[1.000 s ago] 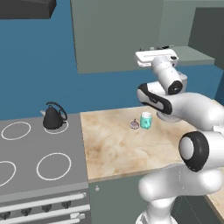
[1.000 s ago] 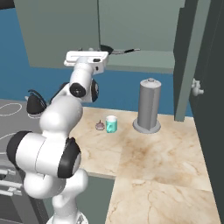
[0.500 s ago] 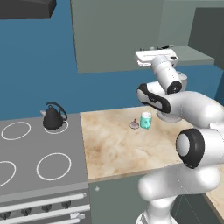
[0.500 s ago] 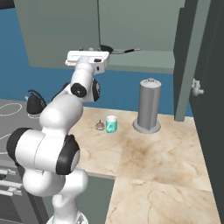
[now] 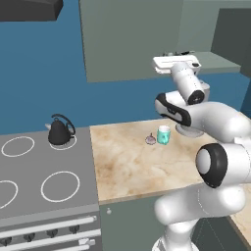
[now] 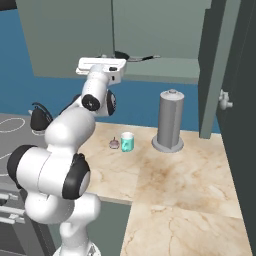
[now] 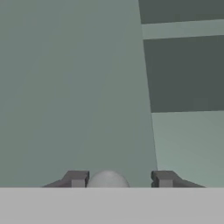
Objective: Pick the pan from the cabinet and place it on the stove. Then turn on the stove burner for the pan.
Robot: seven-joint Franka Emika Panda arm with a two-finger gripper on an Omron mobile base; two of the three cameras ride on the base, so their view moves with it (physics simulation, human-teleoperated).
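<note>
The black pan (image 6: 125,54) lies on the floor of the grey-green wall cabinet (image 6: 70,35), its thin handle pointing right. My raised hand (image 6: 102,66) sits just in front of it, at the cabinet's lower edge (image 5: 132,39). In the hand view my gripper (image 7: 120,179) faces a flat closed door, with a small round knob (image 7: 107,179) between the fingertips (image 7: 76,178). A gap still shows on the right of the knob, so the jaws are open. To the right of the door the inside of the cabinet and its shelf show. The stove (image 5: 29,196) lies low at the left.
A black kettle (image 5: 60,131) stands on the back burner. On the marble counter (image 5: 127,166) are a teal cup (image 5: 163,135), a small round object beside it and a tall grey cylinder (image 6: 169,121). The cabinet's right door (image 6: 215,65) hangs open.
The arm holds nearly the same pose at the cabinet. No object has moved.
</note>
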